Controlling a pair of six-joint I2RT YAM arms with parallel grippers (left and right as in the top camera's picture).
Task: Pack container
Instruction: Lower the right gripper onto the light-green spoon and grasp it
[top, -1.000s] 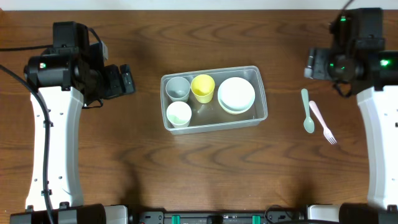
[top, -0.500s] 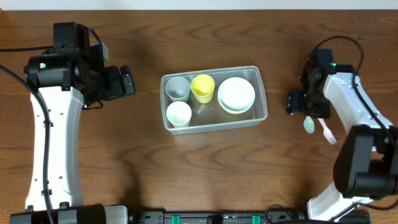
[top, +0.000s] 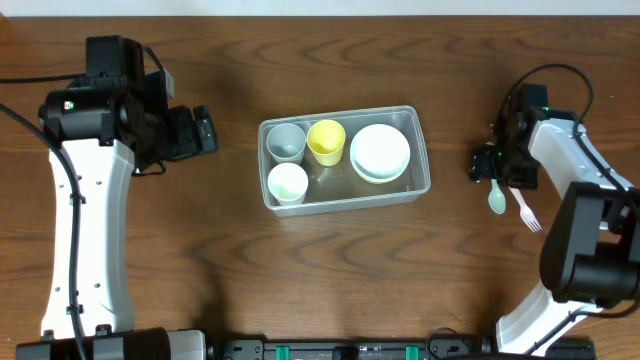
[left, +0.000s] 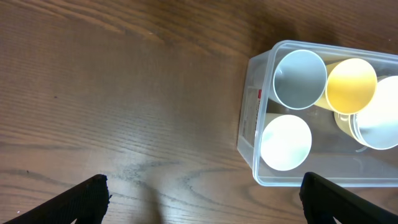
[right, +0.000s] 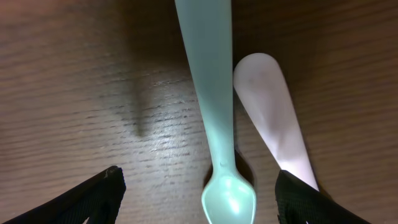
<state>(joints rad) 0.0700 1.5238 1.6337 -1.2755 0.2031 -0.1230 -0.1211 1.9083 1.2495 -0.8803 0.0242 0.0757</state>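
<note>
R: I see right fingers (right: 198, 182) spread, green spoon (right: 213, 93) between them on surface (right: 74, 93) | L: left fingers (left: 204, 185) spread, container (left: 249, 118) ahead

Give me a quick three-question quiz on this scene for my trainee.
1. True or false: the teal spoon lies inside the container.
2. How many cups stand in the container? A) two B) three C) four
3. Fill in: the right hand hangs open over the spoon and the pink ____.
Key: 1 false, it lies on the table; 2 B: grey cup, yellow cup, pale cup; 3 fork.
</note>
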